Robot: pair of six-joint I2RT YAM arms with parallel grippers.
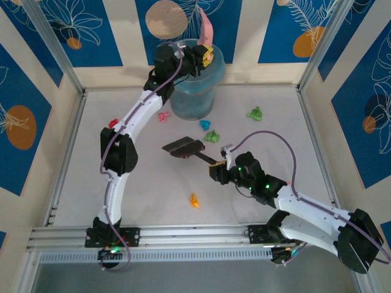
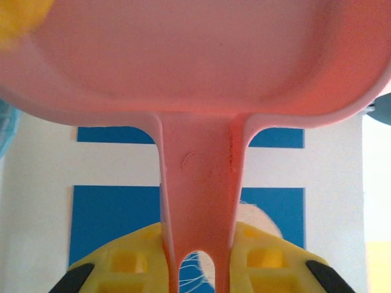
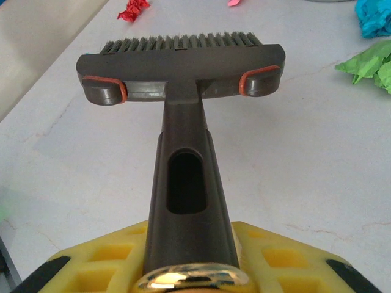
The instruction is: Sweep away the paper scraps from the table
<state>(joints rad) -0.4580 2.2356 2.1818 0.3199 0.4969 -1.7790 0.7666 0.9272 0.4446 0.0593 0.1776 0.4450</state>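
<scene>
From above, the left gripper (image 1: 201, 57) is hanging over the bucket (image 1: 194, 91) at the far edge. The right gripper (image 1: 219, 165) is holding the brush (image 1: 183, 146) mid-table. Six paper scraps (image 1: 212, 135) are lying scattered on the table (image 1: 275, 146), so most of the sweeping is probably remaining. Left wrist: the fingers (image 2: 131, 259) are pinching the handle of the dustpan (image 2: 201, 61). Right wrist: the jaws are clamping the brush handle, with scraps lying beyond it.

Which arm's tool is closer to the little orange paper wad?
Right. The right tool, gripping the brush, is just beyond the orange wad; the left tool, holding the dustpan, is far back at the bucket.
</scene>
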